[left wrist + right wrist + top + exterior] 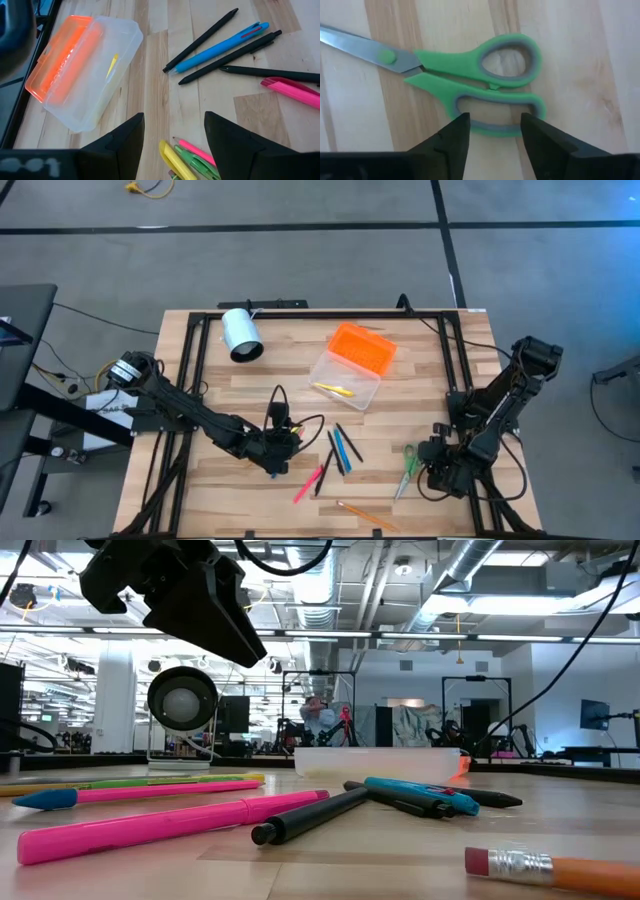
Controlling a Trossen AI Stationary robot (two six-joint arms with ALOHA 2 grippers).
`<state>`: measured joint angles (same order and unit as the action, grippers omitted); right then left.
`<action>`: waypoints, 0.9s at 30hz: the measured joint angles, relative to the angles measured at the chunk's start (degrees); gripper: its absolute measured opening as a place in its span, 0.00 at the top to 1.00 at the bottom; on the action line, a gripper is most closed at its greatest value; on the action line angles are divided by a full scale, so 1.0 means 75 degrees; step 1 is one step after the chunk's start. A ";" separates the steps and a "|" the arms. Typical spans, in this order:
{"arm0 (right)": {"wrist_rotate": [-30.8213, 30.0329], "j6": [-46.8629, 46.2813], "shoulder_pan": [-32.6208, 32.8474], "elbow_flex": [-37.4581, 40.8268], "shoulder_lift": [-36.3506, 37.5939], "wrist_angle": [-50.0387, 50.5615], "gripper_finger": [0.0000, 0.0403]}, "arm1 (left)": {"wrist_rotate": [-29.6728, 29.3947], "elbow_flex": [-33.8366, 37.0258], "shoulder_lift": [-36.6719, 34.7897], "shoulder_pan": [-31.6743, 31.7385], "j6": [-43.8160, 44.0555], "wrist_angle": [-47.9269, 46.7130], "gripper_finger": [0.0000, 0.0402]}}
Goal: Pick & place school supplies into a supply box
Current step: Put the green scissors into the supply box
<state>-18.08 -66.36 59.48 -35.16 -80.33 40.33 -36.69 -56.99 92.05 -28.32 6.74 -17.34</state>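
Observation:
The supply box stands open at the far middle of the table, with its orange lid (363, 347) and clear base (342, 385); one yellow pen (112, 65) lies inside. Black and blue pens (341, 450), pink pens (310, 482) and a pencil (366, 516) lie loose on the wood. My left gripper (172, 125) hangs open above yellow, pink and green pens (186, 158), clear of them. Green-handled scissors (485, 75) lie flat near the right front. My right gripper (492, 125) is open just above them, its fingers on either side of one handle loop (495, 129).
A white cylinder (240, 335) lies on its side at the far left. A black metal frame (190, 370) runs around the table's edges. A blue-tipped pink pen (140, 793) and a pencil's eraser end (520, 865) lie near the front edge.

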 joint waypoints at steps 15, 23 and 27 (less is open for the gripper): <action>-0.0529 0.0133 -0.0219 0.0000 0.0014 0.0174 0.61 | -0.0001 0.0000 0.0000 0.0000 0.0000 0.0046 0.51; -0.0510 0.0840 -0.0799 -0.0003 -0.0013 0.0152 0.62 | 0.0006 0.0000 0.0000 0.0000 0.0012 -0.0004 0.51; -0.0238 0.1094 -0.1018 -0.0025 -0.0124 0.0135 0.62 | 0.0024 0.0000 0.0000 -0.0003 0.0027 -0.0045 0.51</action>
<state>-19.86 -58.15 51.85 -35.35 -81.26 41.34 -36.51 -56.99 92.05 -28.34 6.94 -17.67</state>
